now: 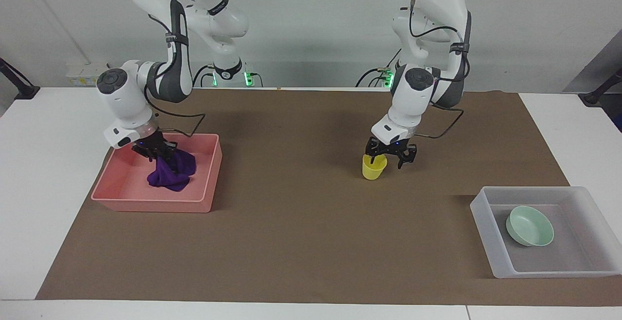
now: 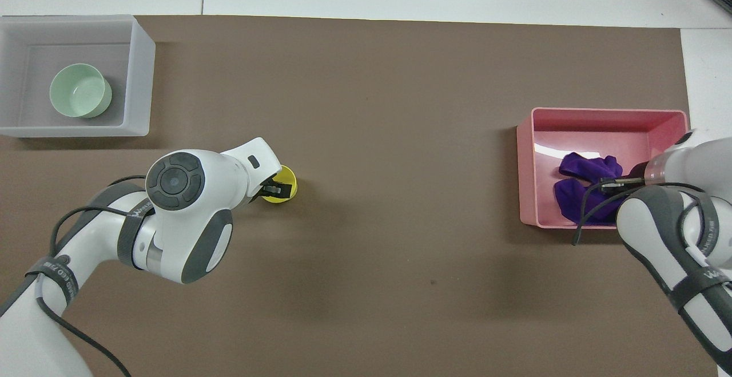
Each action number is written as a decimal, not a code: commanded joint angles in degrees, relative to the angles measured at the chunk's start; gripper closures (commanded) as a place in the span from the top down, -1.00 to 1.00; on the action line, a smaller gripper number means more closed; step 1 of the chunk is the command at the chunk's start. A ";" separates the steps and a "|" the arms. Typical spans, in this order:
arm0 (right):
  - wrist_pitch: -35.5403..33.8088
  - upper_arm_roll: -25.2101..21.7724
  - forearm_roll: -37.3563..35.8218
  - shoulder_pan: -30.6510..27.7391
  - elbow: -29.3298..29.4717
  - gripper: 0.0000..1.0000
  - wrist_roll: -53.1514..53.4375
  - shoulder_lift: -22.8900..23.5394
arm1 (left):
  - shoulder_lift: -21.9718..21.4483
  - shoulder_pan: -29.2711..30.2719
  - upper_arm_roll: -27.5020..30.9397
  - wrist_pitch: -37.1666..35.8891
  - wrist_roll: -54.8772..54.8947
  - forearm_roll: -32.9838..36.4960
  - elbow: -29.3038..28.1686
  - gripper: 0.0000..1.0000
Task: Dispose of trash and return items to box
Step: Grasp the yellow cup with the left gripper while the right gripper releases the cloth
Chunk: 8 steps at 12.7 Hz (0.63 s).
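The purple rag (image 1: 171,174) lies bunched on the floor of the pink tray (image 1: 150,204). My right gripper (image 1: 156,154) is down in the tray, slightly open and letting go of the rag's top. The yellow cup (image 1: 373,170) stands upright on the brown mat. My left gripper (image 1: 387,159) is open at the cup's rim, with one finger inside the cup and the other outside it. The mint-green bowl (image 1: 529,226) sits in the frosted-white box (image 1: 491,242). In the overhead view, the rag (image 2: 580,185), the cup (image 2: 287,187) and the bowl (image 2: 80,90) show too.
The pink tray (image 2: 606,112) is at the right arm's end of the mat and the box (image 2: 137,79) at the left arm's end, farther from the robots. The brown mat (image 1: 301,242) lies between them. White tabletop borders the mat.
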 commanded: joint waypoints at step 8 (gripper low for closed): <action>-12.25 1.01 0.92 7.61 10.70 1.00 14.58 -3.72 | -2.11 -0.62 1.01 0.70 -6.52 0.57 -0.27 -1.00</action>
